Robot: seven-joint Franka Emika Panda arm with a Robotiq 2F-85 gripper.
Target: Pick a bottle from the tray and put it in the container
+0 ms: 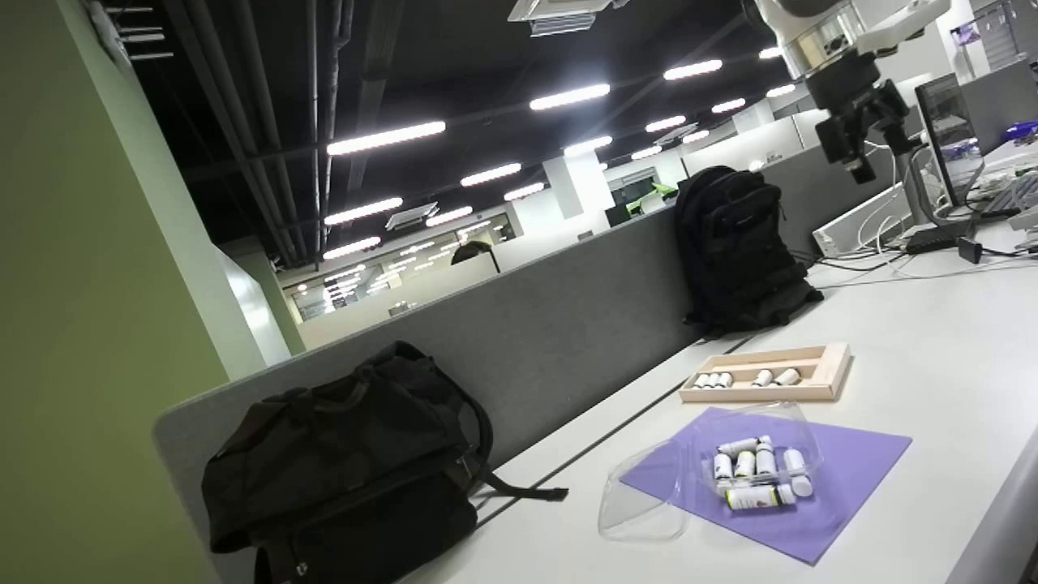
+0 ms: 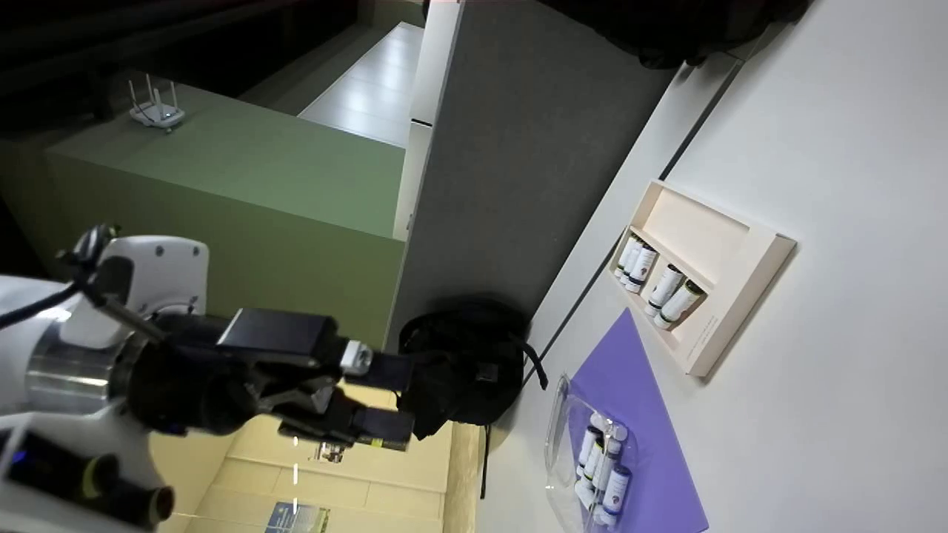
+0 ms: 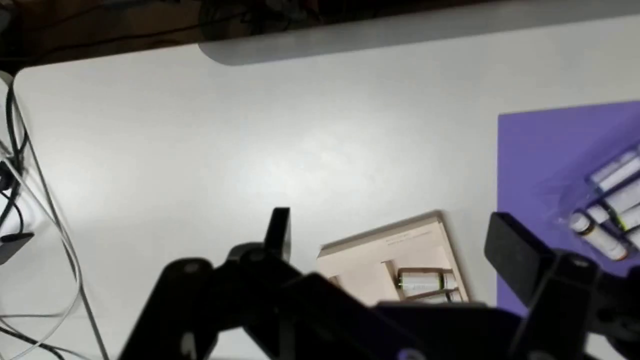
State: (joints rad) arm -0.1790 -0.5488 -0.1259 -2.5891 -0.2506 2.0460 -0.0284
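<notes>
In an exterior view, the gripper hangs between 8 and 9 o'clock from the tray, well apart from it, its jaws apart. Five bottles lie in the tray, along its 8 o'clock side: three together, then two past a gap.

In an exterior view, the clear container stands at 6 o'clock from the tray, on a purple sheet. More bottles lie heaped in it, overlapping too much for a sure count. Its lid lies back between 8 and 9 o'clock, reaching past the sheet onto the desk. A black backpack slumps near 9 o'clock from the tray; a second backpack stands at about 12, before the grey panel, and a screen stands at about 1.

In the wrist view, the fingers stand wide of each other, one at 7 o'clock from the middle of the view, one between 3 and 4. Part of the tray shows between them, with two of its bottles; the gripper hides the rest. The container comes in between 2 and 3 o'clock from the tray, cut by the edge. Wires trail at about 9.
</notes>
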